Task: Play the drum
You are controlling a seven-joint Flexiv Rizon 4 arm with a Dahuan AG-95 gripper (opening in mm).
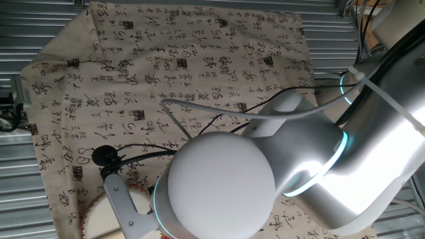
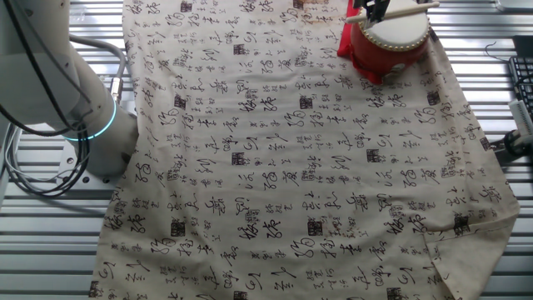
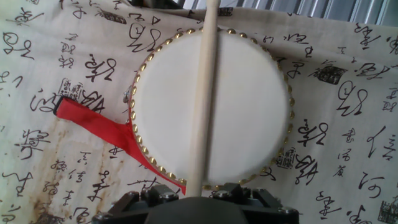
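Covering my desk (image 2: 50,221) is a cloth (image 2: 275,167) printed with black writing, the drum (image 3: 211,109) sits near its far edge beside a red ribbon (image 3: 99,124), and my gripper (image 3: 199,198) has its jaws pinching a stick (image 3: 205,93) lying across the skin.

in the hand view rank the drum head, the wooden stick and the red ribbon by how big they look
1. drum: its cream head fills most of the middle of the picture.
2. wooden stick: long, spanning the head, but thin; it is nearer the camera, so it looks enlarged.
3. red ribbon: a short strip left of the drum, close to the stick in area.
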